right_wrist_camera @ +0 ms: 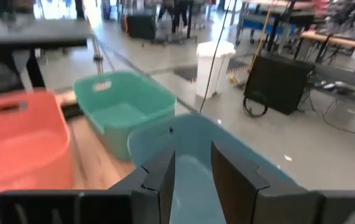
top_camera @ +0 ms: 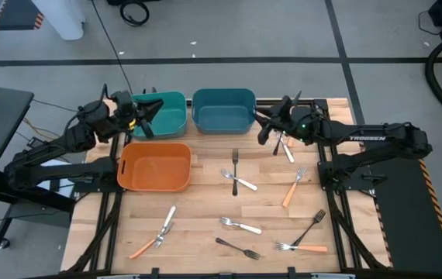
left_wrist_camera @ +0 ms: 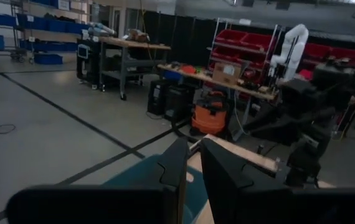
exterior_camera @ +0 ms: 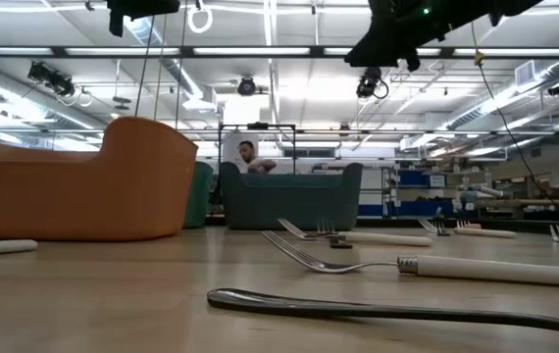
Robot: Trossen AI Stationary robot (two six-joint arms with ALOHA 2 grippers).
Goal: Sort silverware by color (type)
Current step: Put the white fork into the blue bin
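Both end effectors were empty, the left one basically pinched together, only a thin slit between the fingers, the right one part open. The left end effector [top_camera: 145, 115] hung over the green bin [top_camera: 167, 113], the right end effector [top_camera: 268, 124] just past the right edge of the blue bin [top_camera: 222, 110], both well above the worktop [top_camera: 205, 225]. Progress looked like roughly zero (my read anyway): the forks [top_camera: 235, 172] were all loose on the wood in front of the bins, silver, black and orange-handled ones mixed, a few crossed over each other, like the pair by the front left [top_camera: 159, 232] and the black one over an orange handle at front right [top_camera: 308, 232]. From above, the orange bin [top_camera: 155, 166], the green one and the blue one all showed bare floors, so every fork still needed sorting.
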